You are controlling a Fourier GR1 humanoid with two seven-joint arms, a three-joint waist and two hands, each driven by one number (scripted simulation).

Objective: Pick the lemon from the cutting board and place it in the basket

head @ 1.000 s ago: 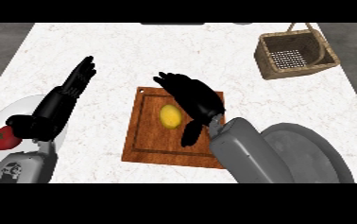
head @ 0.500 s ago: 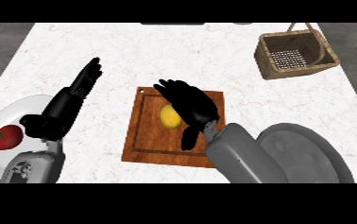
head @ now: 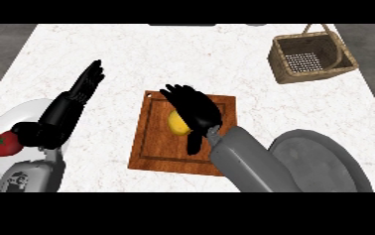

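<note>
The right hand (head: 195, 112) covers the lemon (head: 176, 124) on the board (head: 157, 145), fingers relaxed, not yet curled round it. Grasping and carrying to the basket (head: 282, 63) remain. The left hand (head: 82, 88) rests open.

Right hand (head: 193, 111) palm down, fingers relaxed and spread, left hand (head: 82, 91) resting open, fingers up

right hand (head: 193, 111) over lemon (head: 178, 123), cutting board (head: 157, 147)
</note>
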